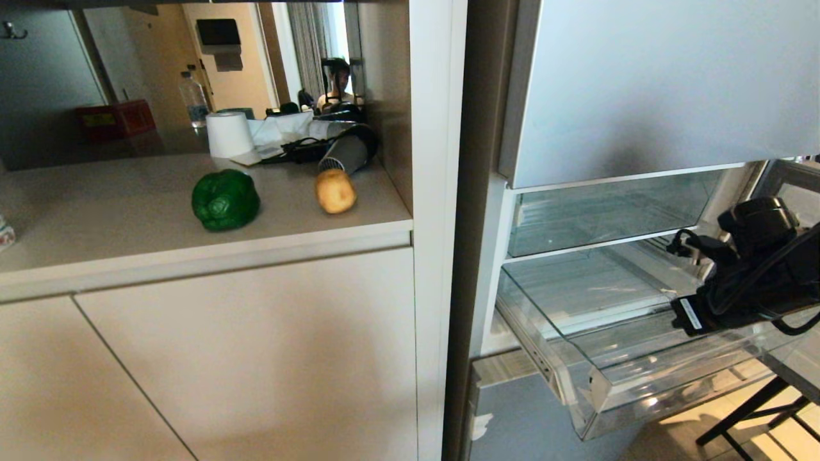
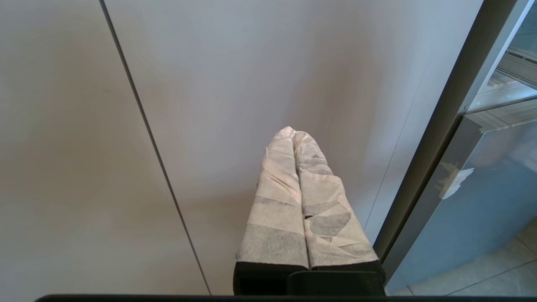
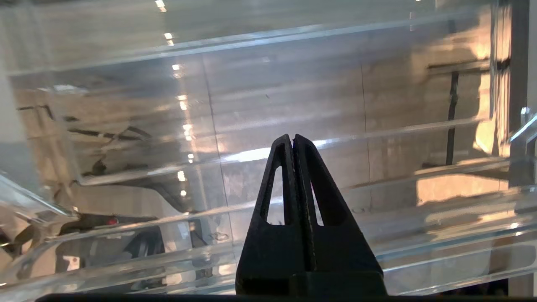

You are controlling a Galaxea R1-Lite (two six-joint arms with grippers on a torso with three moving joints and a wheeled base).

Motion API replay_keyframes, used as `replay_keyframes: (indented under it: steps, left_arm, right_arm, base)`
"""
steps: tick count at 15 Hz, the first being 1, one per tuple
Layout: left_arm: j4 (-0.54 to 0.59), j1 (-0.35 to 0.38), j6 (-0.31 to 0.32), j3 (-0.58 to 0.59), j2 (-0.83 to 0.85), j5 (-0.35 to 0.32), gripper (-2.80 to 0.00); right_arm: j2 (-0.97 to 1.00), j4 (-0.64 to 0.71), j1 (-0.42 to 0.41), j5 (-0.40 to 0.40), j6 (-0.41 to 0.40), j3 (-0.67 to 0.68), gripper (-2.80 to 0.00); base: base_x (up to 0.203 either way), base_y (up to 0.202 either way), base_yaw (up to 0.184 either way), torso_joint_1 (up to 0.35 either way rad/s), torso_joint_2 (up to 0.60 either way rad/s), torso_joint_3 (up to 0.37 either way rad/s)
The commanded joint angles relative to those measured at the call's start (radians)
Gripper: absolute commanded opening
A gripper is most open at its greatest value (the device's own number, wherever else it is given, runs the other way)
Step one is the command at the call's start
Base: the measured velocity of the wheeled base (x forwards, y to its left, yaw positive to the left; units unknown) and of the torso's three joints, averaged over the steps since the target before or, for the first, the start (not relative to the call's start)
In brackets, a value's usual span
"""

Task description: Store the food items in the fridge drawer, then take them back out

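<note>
1. The fridge drawer (image 1: 596, 358) is seen pulled out below the silver-blue fridge door (image 1: 640, 83), at about four o'clock in the head view; nothing is visible inside it.
2. The right gripper (image 3: 293, 140) is pictured over the drawer's right side, its fingers (image 3: 306, 184) pressed together and holding nothing, with clear plastic walls and the floor seen through them.
3. The bell pepper (image 1: 225, 200) and the potato (image 1: 335, 191) are shown resting on the beige worktop (image 1: 96, 218), at roughly ten o'clock in the head view, near each other but apart, well away from the drawer.
4. The left gripper (image 2: 293, 134) is held low in front of the cabinet door (image 2: 209, 84), its taped fingers (image 2: 277, 184) closed on nothing.
5. The storing stage is judged to be at its start: the drawer stands open, neither item has been picked up.
6. The arm is best lifted clear of the drawer rim before being swung across. The fingers are best spread wide over the lobed, glossy pepper, which could slip; a grip across its broadest part is advised.
7. A paper roll (image 1: 229, 134) and a hair dryer (image 1: 346, 153) lie just behind the items and should be kept out of the approach.
</note>
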Motion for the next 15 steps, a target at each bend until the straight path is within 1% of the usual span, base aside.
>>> replay_keyframes:
  steps: [1, 5, 7, 10, 13, 15]
  left_arm:
    - [0.0, 0.0, 0.0, 0.0, 0.0, 0.0, -2.8]
    - [0.0, 0.0, 0.0, 0.0, 0.0, 0.0, -2.8]
    - [0.0, 0.0, 0.0, 0.0, 0.0, 0.0, -2.8]
    - [0.0, 0.0, 0.0, 0.0, 0.0, 0.0, -2.8]
    - [0.0, 0.0, 0.0, 0.0, 0.0, 0.0, -2.8]
    - [0.001, 0.0, 0.0, 0.0, 0.0, 0.0, -2.8]
  right_arm:
    - [-0.005, 0.001, -0.006, -0.001, -0.001, 0.011, -2.8]
    - [-0.085, 0.003, -0.011, -0.002, -0.005, 0.093, -2.8]
    - [-0.132, 0.003, -0.015, -0.003, -0.021, 0.146, -2.8]
    - [-0.195, 0.002, -0.017, -0.042, -0.034, 0.203, -2.8]
    - [-0.185, -0.016, -0.013, -0.039, -0.033, 0.16, -2.8]
    - [-0.159, -0.098, 0.012, -0.036, -0.029, 0.134, -2.8]
  base:
    - [0.0, 0.0, 0.0, 0.0, 0.0, 0.0]
    - [0.0, 0.0, 0.0, 0.0, 0.0, 0.0]
    - [0.0, 0.0, 0.0, 0.0, 0.0, 0.0]
    - [0.0, 0.0, 0.0, 0.0, 0.0, 0.0]
    - [0.0, 0.0, 0.0, 0.0, 0.0, 0.0]
    - [0.0, 0.0, 0.0, 0.0, 0.0, 0.0]
